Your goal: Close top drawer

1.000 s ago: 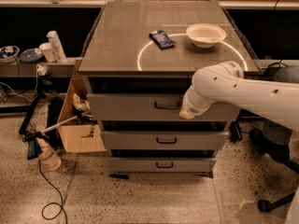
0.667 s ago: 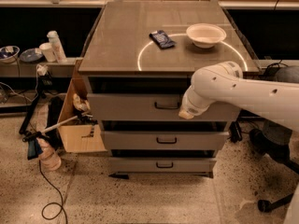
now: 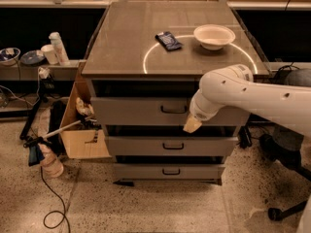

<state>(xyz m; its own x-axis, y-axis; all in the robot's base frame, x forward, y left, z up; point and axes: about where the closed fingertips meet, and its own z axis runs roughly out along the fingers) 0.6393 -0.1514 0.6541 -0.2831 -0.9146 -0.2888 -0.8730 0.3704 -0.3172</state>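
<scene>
The single camera view looks down from the front at a grey metal cabinet (image 3: 131, 38) with three drawers stacked in its face.

The top drawer (image 3: 136, 111) has the tallest front panel. It sits directly under the cabinet's flat top, and its long axis runs left to right across the picture. A small dark loop handle (image 3: 173, 110) sits at the panel's centre. A dark gap shows above the panel, so I judge the drawer is out a little and not yet home.

My white arm (image 3: 252, 93) reaches in from the right side of the picture. My gripper (image 3: 193, 124) shows as a tan tip at the end of it. It sits just right of the handle and low on the top drawer's panel, near the lower edge. It looks pressed against the panel, though I cannot confirm contact. I cannot tell whether it is spread or pressed together.

The drawer lies straight ahead of my gripper, away from the camera and into the cabinet. The push must run that way, square to the wide panel. Because I am off-centre to the right, an uneven push could skew the drawer.

The middle drawer (image 3: 146, 147) and bottom drawer (image 3: 146, 171) sit below. On the top rest a white bowl (image 3: 214, 36) and a dark packet (image 3: 168, 41). A cardboard box (image 3: 85, 142) stands to the cabinet's left.
</scene>
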